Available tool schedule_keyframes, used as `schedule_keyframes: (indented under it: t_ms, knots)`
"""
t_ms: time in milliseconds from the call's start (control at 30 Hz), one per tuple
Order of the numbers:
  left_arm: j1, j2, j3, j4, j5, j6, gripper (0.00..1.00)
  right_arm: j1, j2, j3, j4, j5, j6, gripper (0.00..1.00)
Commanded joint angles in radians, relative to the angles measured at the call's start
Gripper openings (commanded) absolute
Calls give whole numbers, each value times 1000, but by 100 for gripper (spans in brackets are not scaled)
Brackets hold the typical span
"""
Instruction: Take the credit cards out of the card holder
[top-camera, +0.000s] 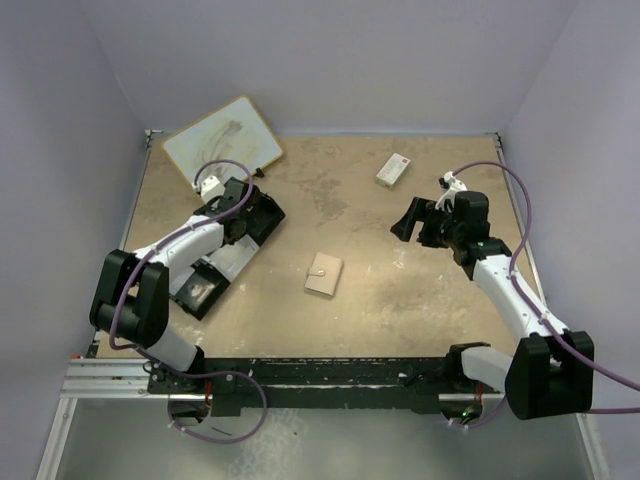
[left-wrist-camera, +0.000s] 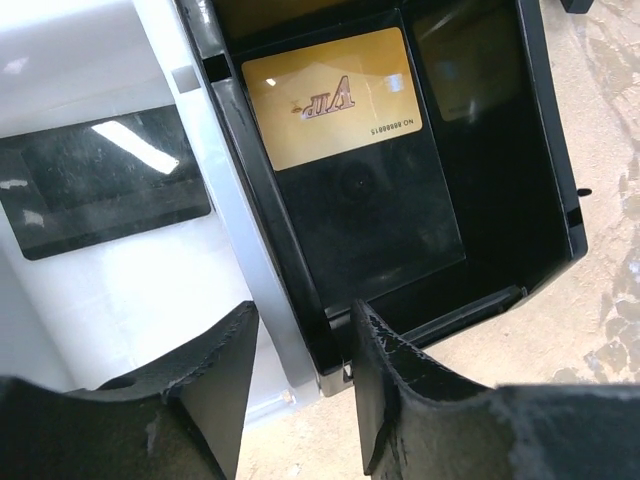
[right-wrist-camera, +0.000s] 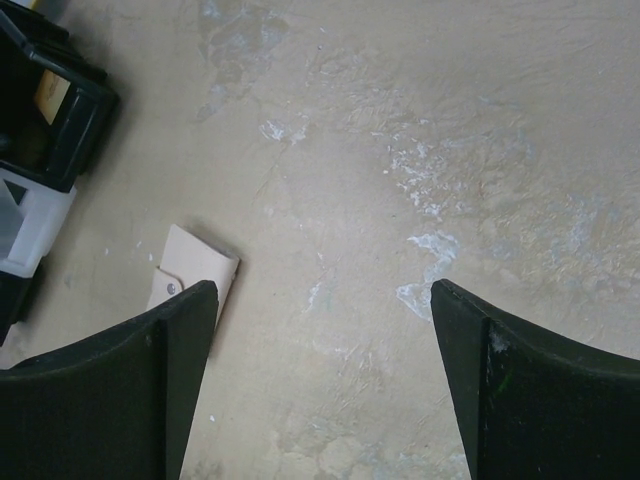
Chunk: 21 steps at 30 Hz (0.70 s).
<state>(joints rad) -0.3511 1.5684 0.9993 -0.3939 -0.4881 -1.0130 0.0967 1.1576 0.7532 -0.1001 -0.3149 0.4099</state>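
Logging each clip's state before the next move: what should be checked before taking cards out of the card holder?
1. Card holder lies free mid-table, nothing on it: ok.
2. Card holder opened: not ok, it lies closed.
3. Right gripper empty, jaws wide apart: ok.
4. Left gripper empty, above the tray: ok.
5. Gold card flat in the tray's black compartment: ok.
6. Cards inside the holder: cannot tell.
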Motion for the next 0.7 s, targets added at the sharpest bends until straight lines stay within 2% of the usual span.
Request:
schedule_keyframes:
  t_ms: [0,200,367,500,667]
  knots:
    - [-13,-39,2,53,24,-10,38,-5,-33,8,14,-39,13,88]
    - [-48,-82,-29,68,38,-22,24,-5,-25,9,-1,-23,28,87]
    - [-102,-78,-22,79,47,-36,23,-5,-5,3,14,-22,22,87]
    - [-156,-57,-6,102,51,-56,22,-5,-2,-22,43,-108,12,86]
    - [-244,2,48,115,33,-80,22,-5,0,-49,27,-89,18,86]
